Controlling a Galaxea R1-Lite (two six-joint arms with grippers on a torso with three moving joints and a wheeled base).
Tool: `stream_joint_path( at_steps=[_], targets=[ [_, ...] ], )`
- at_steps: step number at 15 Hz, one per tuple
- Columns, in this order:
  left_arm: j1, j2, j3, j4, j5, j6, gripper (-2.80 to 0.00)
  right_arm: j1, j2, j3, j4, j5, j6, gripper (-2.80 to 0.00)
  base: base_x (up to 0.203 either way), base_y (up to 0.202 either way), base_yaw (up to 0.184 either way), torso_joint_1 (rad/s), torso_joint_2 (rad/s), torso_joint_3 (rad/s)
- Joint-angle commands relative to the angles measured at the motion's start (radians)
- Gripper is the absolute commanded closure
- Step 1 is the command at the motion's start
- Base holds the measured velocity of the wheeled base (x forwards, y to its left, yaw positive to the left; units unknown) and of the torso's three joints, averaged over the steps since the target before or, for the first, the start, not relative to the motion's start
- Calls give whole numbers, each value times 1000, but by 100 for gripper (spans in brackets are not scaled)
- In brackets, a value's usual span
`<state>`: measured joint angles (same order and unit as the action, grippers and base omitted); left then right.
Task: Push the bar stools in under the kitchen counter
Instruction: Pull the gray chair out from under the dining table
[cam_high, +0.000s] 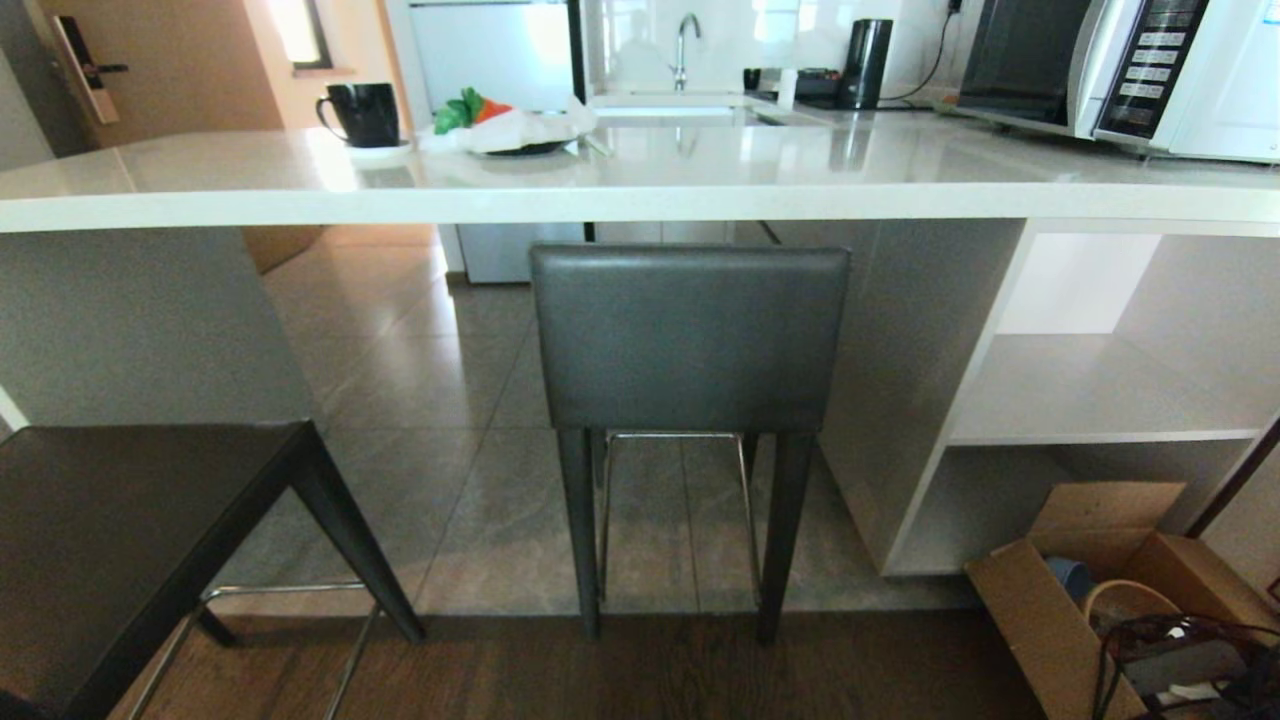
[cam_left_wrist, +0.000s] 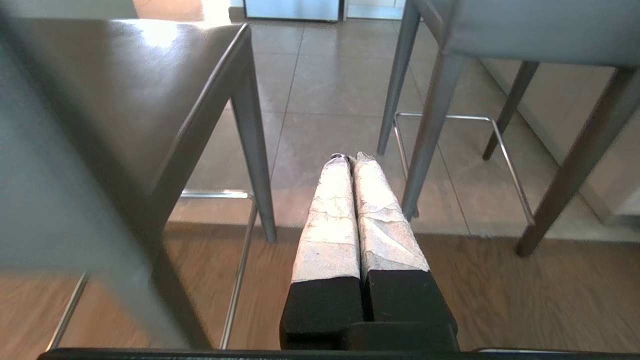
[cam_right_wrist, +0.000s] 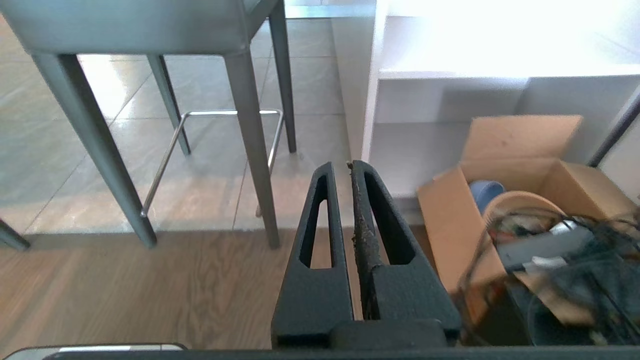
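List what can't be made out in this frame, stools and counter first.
- Near stool: head view's left and bottom edges cut it off; backrest unseen, only a blur in the left wrist view.
- Centre stool: its backrest hides the seat, so how far it sits under the kitchen counter is unclear.
- Cardboard box: contents tangled and cropped at the corner.
- Black mug: contents not visible.

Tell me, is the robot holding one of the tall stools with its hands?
No, nothing is held. The left end effector and right end effector are both shut on nothing, hanging above the floor, apart from the bar stools.
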<state>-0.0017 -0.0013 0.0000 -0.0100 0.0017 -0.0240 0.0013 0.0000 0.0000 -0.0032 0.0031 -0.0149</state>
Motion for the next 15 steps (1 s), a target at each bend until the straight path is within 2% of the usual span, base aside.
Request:
stream_joint_path(
  at_steps=[1,15],
  targets=[
    [0,1,3,-1,0,-1,0,0,0,0,-1,0,0,0,192,0,0,7,4,-1],
    [0,1,3,-1,0,-1,0,0,0,0,0,0,0,0,194,0,1,2,1,3]
  ],
)
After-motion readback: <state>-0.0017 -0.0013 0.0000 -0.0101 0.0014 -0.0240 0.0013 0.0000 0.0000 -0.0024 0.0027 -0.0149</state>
